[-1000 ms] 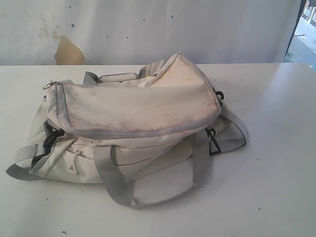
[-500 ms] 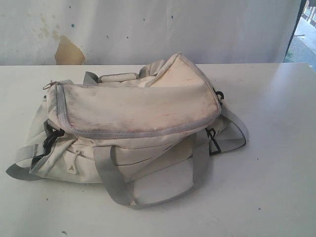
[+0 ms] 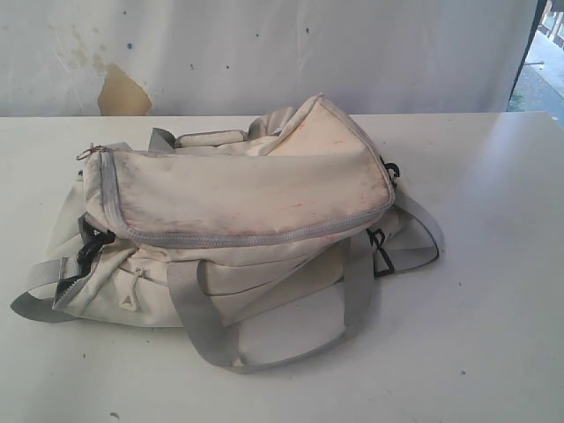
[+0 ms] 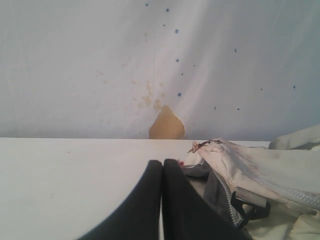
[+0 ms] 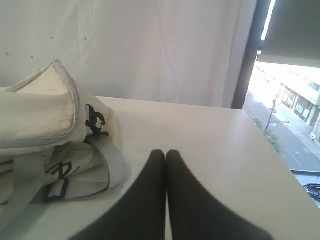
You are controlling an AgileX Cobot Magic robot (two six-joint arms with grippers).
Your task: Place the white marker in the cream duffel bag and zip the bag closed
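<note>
**Position.** The bag (image 3: 247, 203) lay slumped in the middle of the table (image 3: 493, 264). Its grey zipper (image 3: 229, 238) ran shut along the whole visible edge of the flap. The marker appeared in no view. It was judged to be inside the bag, but this could not be confirmed.

**Grippers.** The left gripper (image 4: 161, 165) had its fingers pressed together on nothing, near one end of the bag. The right gripper (image 5: 165, 154) was likewise together and empty, apart from the other end.

**Step in hand.** The closing step looked complete or nearly so. The next move would call only for checking that the pull sat fully home.

**Views.** The exterior view showed neither arm. The left wrist view showed the zipper pull (image 4: 200, 146) at the corner and a black buckle (image 4: 247, 207). The right wrist view showed the opposite end.
</note>
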